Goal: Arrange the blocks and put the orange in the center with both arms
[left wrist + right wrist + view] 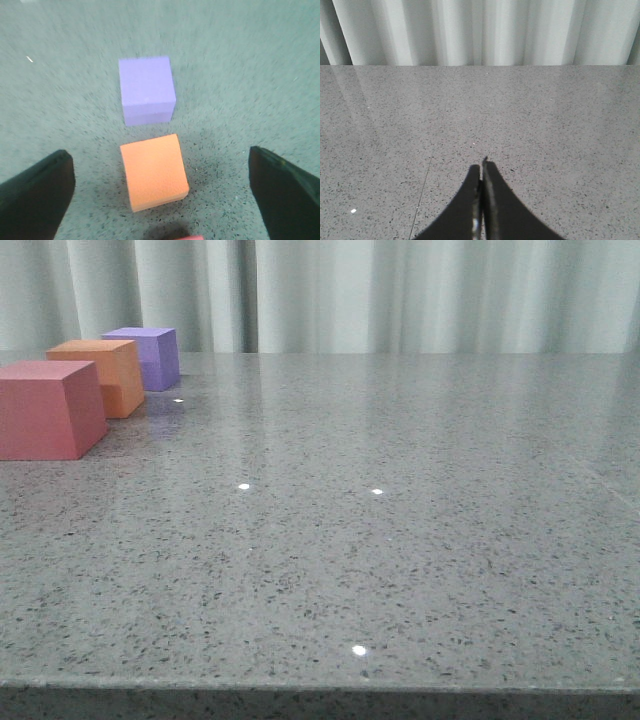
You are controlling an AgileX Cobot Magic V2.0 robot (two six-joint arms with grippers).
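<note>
Left pincer (160,200) hangs spread wide above the orange cube (154,171), touching nothing, while the right pincer (482,200) sits clenched and empty over bare tabletop (400,540). That orange cube stands in the middle of a row at the tabletop's far left, between the purple cube (148,355) behind and the red cube (48,408) in front, so the arranging looks essentially finished. Any next move would only call for lifting clear without nudging the row; no container is in view.

Three matte cubes in a row, far left of my table: red cube (45,408) nearest, orange cube (103,375) middle, purple cube (147,356) farthest. All upright, slightly apart.
</note>
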